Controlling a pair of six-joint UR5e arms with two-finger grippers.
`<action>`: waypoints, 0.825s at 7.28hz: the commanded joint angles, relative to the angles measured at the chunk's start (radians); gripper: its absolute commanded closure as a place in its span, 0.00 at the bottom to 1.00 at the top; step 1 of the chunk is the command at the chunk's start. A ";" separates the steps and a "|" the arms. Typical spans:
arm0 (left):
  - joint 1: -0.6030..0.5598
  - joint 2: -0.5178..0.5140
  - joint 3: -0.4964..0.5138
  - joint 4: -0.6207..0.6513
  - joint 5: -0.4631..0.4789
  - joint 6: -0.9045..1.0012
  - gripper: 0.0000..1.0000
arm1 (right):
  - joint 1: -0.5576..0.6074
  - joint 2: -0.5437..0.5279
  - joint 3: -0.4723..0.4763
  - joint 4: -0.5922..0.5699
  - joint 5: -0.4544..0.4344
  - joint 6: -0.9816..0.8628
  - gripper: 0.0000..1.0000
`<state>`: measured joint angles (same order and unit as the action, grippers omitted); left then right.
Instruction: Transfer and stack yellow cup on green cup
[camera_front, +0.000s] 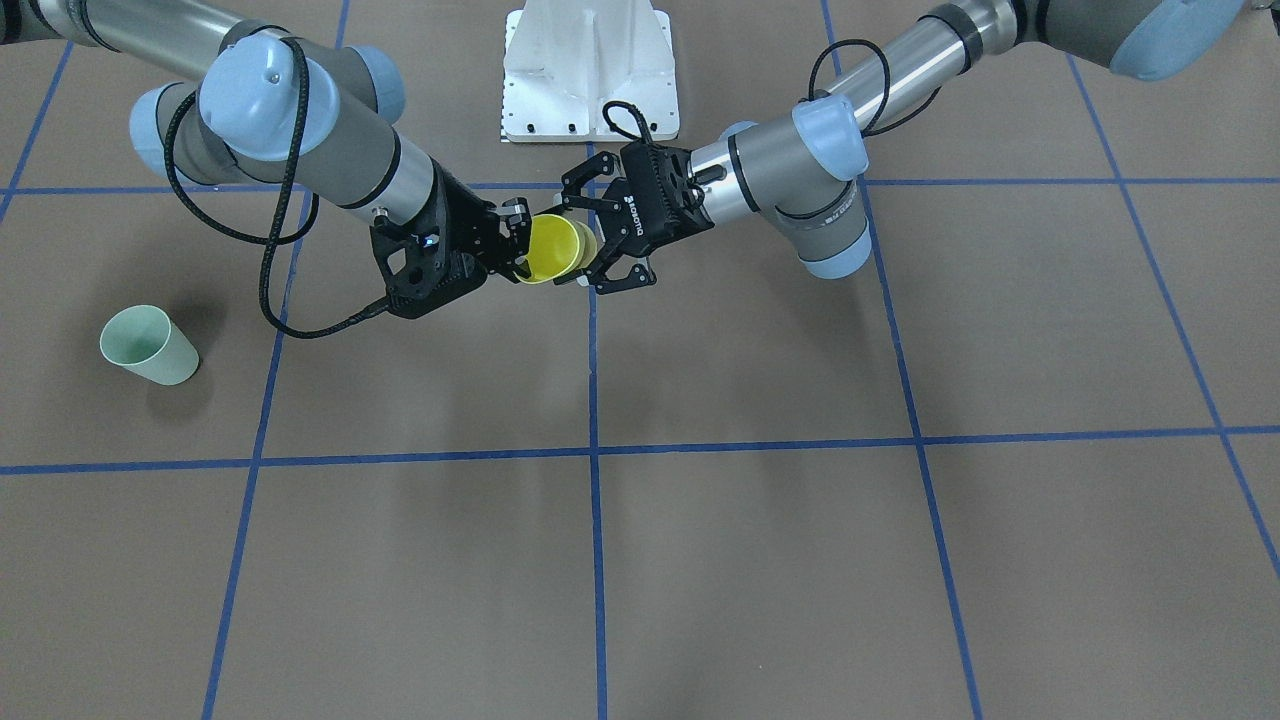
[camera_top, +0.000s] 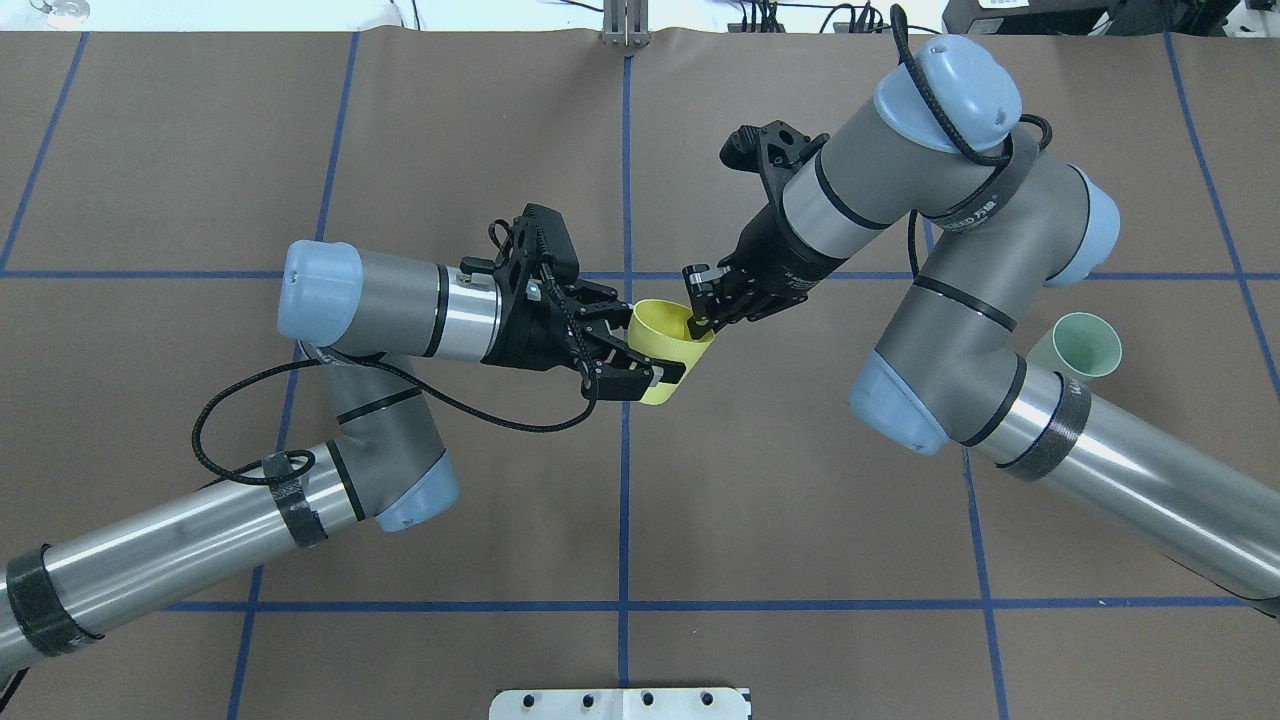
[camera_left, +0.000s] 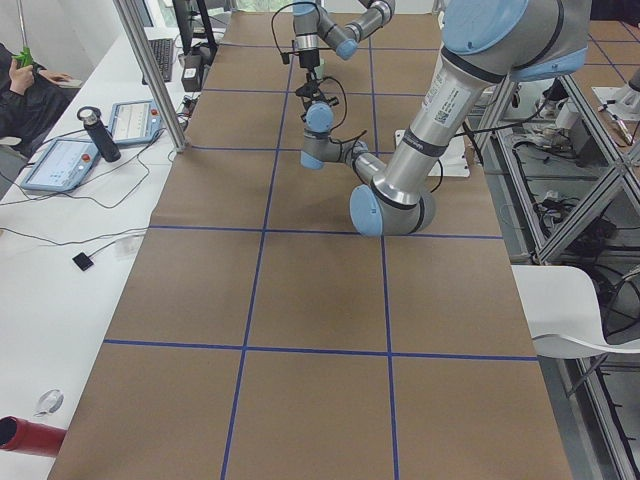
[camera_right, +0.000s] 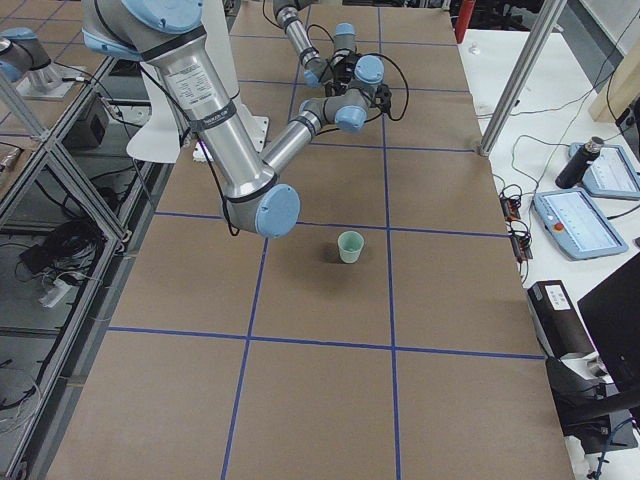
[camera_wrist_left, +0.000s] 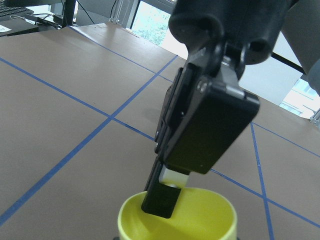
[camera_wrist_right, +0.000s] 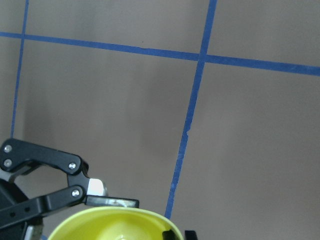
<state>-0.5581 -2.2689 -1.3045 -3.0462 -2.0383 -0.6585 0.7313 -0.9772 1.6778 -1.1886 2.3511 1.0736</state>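
My right fingers (camera_top: 700, 312) pinch the yellow cup's (camera_top: 668, 348) rim; my left fingers (camera_top: 640, 355), spread, flank its body.

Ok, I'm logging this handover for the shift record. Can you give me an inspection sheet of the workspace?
Surface: brown table with blue tape grid lines.
Job's things: yellow cup held in the air between both arms at centre; green cup upright on the robot's right side, empty.
Clutter: nothing seen on the mat.
Grippers: left gripper has its jaws around the yellow cup's body; right gripper pinches its rim, one finger inside.
Cables: black cables loop along both wrists.
Surroundings: tablets and a bottle on the side desks.
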 joint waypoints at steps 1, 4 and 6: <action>0.000 -0.004 -0.002 -0.003 0.000 -0.038 0.00 | 0.000 0.000 0.002 0.000 0.000 0.005 1.00; 0.000 -0.004 -0.004 -0.014 0.016 -0.073 0.00 | 0.000 -0.006 0.005 0.004 -0.001 0.005 1.00; 0.000 -0.003 -0.005 -0.014 0.026 -0.112 0.00 | 0.002 -0.020 0.007 0.006 -0.001 0.006 1.00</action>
<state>-0.5583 -2.2732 -1.3093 -3.0601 -2.0188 -0.7541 0.7322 -0.9890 1.6835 -1.1840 2.3501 1.0794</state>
